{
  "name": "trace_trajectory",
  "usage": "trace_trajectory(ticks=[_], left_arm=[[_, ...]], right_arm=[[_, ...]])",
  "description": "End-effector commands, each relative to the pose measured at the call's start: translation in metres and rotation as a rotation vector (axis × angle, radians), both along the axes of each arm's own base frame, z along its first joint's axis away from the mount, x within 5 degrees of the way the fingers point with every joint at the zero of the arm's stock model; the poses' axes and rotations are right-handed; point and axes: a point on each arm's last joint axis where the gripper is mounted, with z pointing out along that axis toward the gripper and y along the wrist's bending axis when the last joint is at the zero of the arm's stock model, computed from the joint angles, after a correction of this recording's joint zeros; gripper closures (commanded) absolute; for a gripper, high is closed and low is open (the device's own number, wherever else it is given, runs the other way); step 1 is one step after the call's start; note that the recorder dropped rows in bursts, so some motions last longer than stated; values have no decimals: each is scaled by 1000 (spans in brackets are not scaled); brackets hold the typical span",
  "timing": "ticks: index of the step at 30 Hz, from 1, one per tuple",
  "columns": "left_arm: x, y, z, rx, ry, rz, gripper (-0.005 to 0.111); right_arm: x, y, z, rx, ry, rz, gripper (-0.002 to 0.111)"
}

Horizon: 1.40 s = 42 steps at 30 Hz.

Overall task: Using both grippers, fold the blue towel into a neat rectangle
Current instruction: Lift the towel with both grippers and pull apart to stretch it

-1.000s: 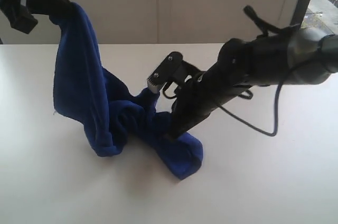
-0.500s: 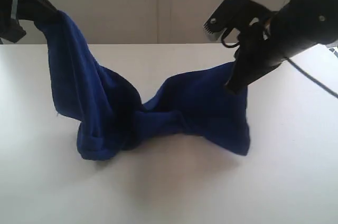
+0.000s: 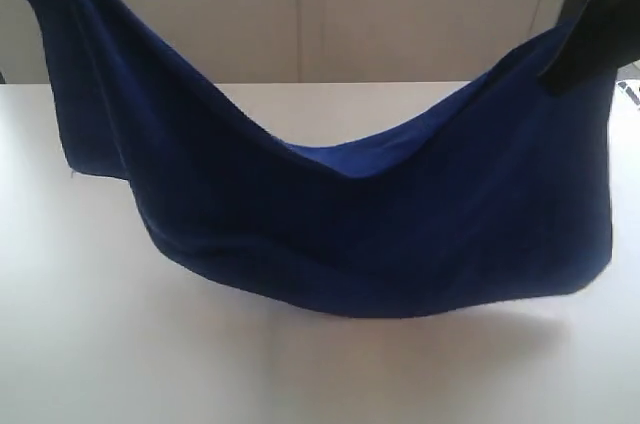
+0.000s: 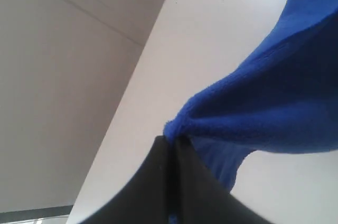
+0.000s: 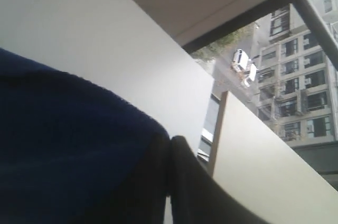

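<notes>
The blue towel (image 3: 340, 214) hangs spread in the air like a hammock, its low middle sagging close to the white table (image 3: 120, 344). My left gripper (image 4: 170, 140) is shut on the towel's corner (image 4: 182, 123) at the exterior view's top left, where only the cloth shows. My right gripper (image 5: 169, 140) is shut on the other upper corner (image 5: 79, 145); its black fingers (image 3: 575, 54) show at the top right of the exterior view. A frayed thread end hangs at the towel's left edge (image 3: 70, 172).
A pale wall with a vertical seam (image 3: 297, 14) stands behind the table. A window with buildings (image 5: 285, 76) shows in the right wrist view.
Both grippers rose and moved apart. The right one lifted its end of the bunched towel off the table, and the cloth now stretches wide between them.
</notes>
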Motion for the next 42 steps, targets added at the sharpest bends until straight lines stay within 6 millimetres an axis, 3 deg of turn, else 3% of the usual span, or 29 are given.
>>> trace_trajectory(ticks=[1,5,13,20,23,31,42], left_arm=[[-14,10,9,34,-18,63,107],[-23,18,9,65,31,132,107],[-60,26,15,89,106,121,107],[-94,32,13,99,277,128,107],[-95,30,13,55,296,147,107],[-92,28,7,-34,370,230,107],[-58,22,-78,88,696,271,107]], right_arm=[[-15,-13,18,-18,-63,-89,108],[-28,-21,22,-28,-44,-155,108],[-64,-32,39,49,-63,-217,108],[-106,-32,44,133,58,-121,108],[-116,-31,41,160,129,-111,108],[-111,-28,27,139,209,-107,108],[-65,-17,1,89,221,-86,108]])
